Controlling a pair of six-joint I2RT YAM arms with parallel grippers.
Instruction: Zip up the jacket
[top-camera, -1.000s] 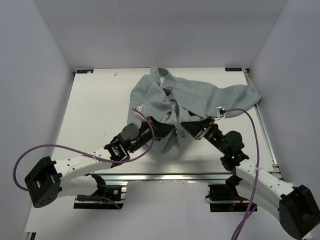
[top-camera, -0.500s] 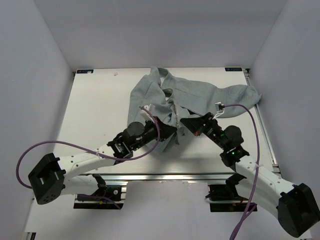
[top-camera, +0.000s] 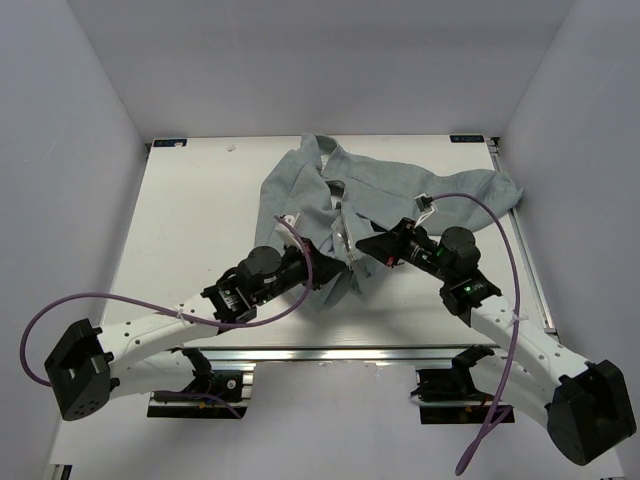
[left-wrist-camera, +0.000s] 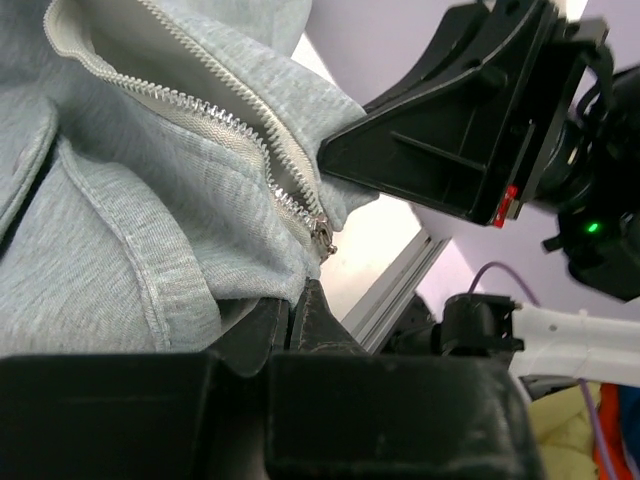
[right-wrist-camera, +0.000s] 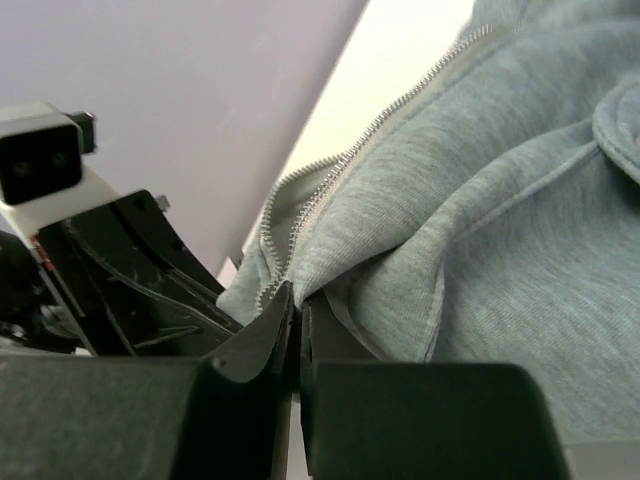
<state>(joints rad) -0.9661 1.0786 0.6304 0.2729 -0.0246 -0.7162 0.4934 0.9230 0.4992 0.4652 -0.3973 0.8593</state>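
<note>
— How much room is there around the left gripper (top-camera: 328, 268)?
— Plenty on its outer side. Bare white table (top-camera: 190, 210) runs out to the left wall. Just behind it are the table's near edge and the metal rail (top-camera: 330, 352).
— And its fingers?
— Pressed together on the hem of the jacket (top-camera: 400, 185), right beside the bottom of the zipper (left-wrist-camera: 235, 125). The silver slider (left-wrist-camera: 323, 236) hangs just above the fingertips (clearest in the left wrist view).
— The right gripper (top-camera: 368, 244)?
— It faces the left one, close by, and is likewise pinched on the hem of the other front panel. On its outer side a narrower bare strip reaches the table's right edge.
— The jacket itself?
— Grey-green fleece, rumpled, spreading away from both grippers toward the far edge. One sleeve (top-camera: 480, 190) trails to the far right corner. The front lies open, with the zipper teeth unjoined.
</note>
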